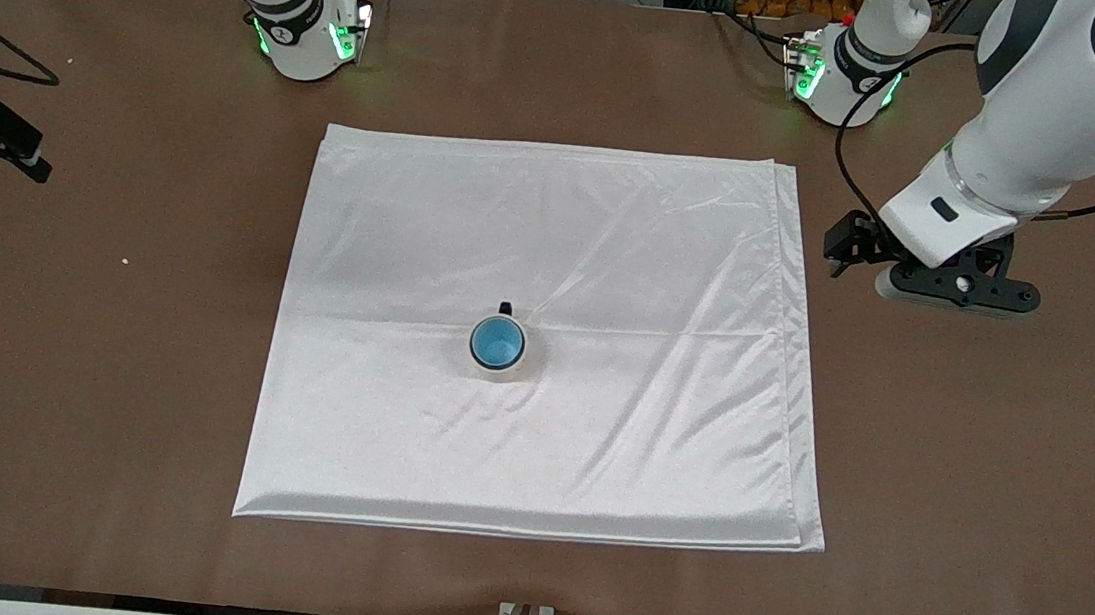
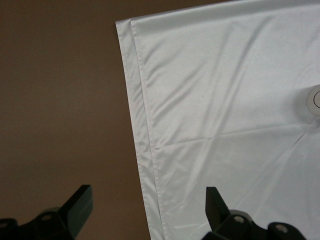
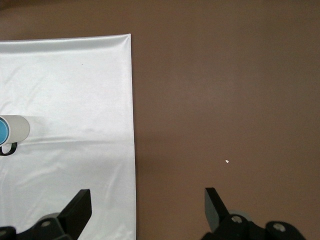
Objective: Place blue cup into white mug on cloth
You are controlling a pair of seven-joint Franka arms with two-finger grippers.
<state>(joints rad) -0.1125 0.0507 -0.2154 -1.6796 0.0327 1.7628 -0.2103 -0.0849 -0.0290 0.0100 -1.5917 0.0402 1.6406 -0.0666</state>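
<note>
The blue cup (image 1: 498,342) is seated inside the white mug (image 1: 499,365), at the cloth's (image 1: 553,248) middle. The left hand (image 2: 147,202), fingers apart and empty, is held over the cloth's edge at the mug's two o'clock, well apart. The right hand (image 3: 147,202), likewise spread, is held over bare worktop (image 1: 101,355).

White cloth, blue-lined cup, brown table.

A shiny white cloth (image 1: 545,337) lies on a plain matte brown table (image 1: 974,469). The white mug (image 1: 501,371) is off-white with a small black handle; the blue cup (image 1: 497,342) shows a bright blue inside. The robot arms are white with black joints, green lights glowing at their bases; the gripper fingers (image 2: 80,202) are black.
</note>
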